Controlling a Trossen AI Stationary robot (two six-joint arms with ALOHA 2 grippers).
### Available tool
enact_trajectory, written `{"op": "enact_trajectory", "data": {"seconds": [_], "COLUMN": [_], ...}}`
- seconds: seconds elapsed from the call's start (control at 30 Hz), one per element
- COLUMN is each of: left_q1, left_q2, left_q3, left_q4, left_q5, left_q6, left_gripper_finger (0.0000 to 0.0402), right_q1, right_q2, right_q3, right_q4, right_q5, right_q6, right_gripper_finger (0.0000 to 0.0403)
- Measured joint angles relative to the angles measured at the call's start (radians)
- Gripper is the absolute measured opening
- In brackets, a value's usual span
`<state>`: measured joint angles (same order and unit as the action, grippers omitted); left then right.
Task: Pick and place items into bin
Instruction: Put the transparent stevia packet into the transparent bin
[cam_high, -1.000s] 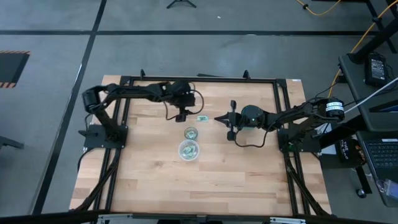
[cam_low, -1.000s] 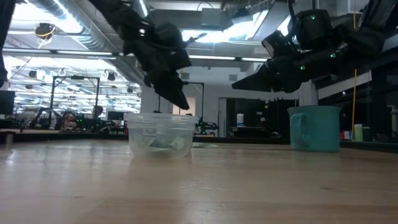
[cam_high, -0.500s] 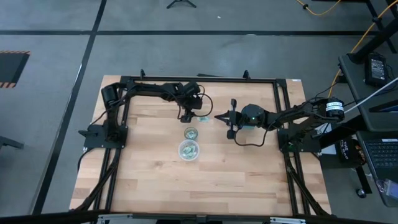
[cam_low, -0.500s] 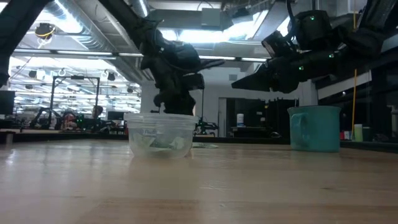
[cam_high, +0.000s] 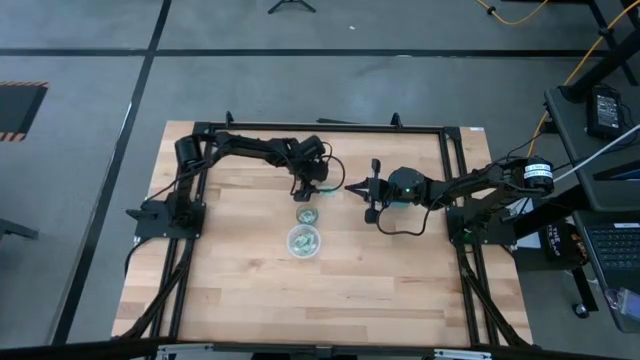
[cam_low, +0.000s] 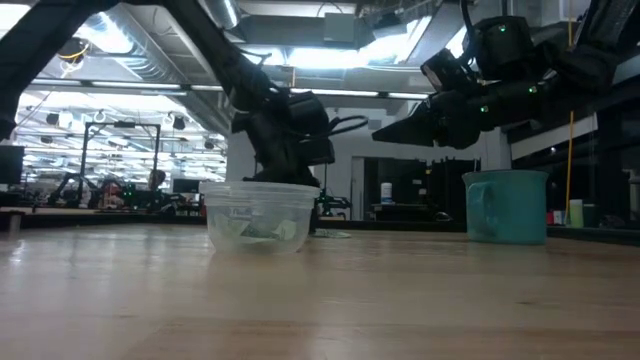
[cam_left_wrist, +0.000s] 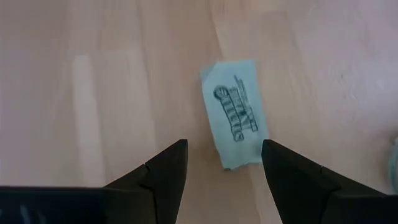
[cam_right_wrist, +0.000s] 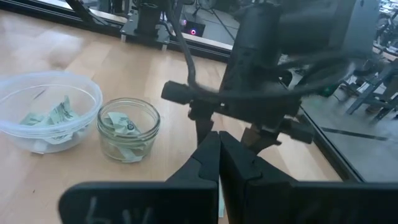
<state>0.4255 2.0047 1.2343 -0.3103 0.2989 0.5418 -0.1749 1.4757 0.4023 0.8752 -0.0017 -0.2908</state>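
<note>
One small teal-green and white packet (cam_left_wrist: 236, 121) lies flat on the wooden table (cam_high: 240, 290); it also shows in the high view (cam_high: 326, 190). My left gripper (cam_left_wrist: 224, 168) is open and points down just above it, its fingertips to either side of the packet's near end, touching nothing; in the high view (cam_high: 314, 188) it is at the table's far middle. My right gripper (cam_right_wrist: 217, 155) is shut and empty, level above the table just right of the packet (cam_high: 350, 188). A clear plastic bowl (cam_high: 303, 240) and a small glass jar (cam_high: 306, 213) each hold packets.
The jar (cam_right_wrist: 129, 129) stands just near of the left gripper, and the bowl (cam_right_wrist: 46, 118) stands nearer still. A teal mug (cam_low: 507, 205) stands on the table below my right arm. A dark metal frame (cam_high: 320, 128) edges the table.
My left gripper has gone toward the table's right edge and down, ending over the loose packet, and has tipped to point more steeply down. The packet, jar and bowl have stayed where they were.
</note>
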Motion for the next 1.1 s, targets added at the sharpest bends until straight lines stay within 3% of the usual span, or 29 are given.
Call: {"op": "enact_trajectory", "data": {"seconds": [0.37, 0.53, 0.8, 1.1], "left_q1": [0.0, 0.0, 0.002, 0.006], "left_q2": [0.015, 0.015, 0.016, -0.01], "left_q3": [0.001, 0.001, 0.001, -0.001], "left_q4": [0.004, 0.003, 0.003, -0.049], "left_q5": [-0.027, -0.029, -0.037, -0.044], "left_q6": [0.017, 0.021, 0.023, 0.071], "left_gripper_finger": [0.0188, 0.0136, 0.0017, 0.0006], "right_q1": [0.0, 0.0, 0.0, 0.0], "right_q2": [0.0, 0.0, 0.0, 0.0], "right_q3": [0.0, 0.0, 0.0, 0.0], "right_q4": [0.0, 0.0, -0.003, -0.014], "right_q5": [0.0, 0.0, 0.0, 0.0], "right_q6": [0.001, 0.001, 0.002, 0.002], "right_gripper_finger": [0.0004, 0.0004, 0.0004, 0.0004]}}
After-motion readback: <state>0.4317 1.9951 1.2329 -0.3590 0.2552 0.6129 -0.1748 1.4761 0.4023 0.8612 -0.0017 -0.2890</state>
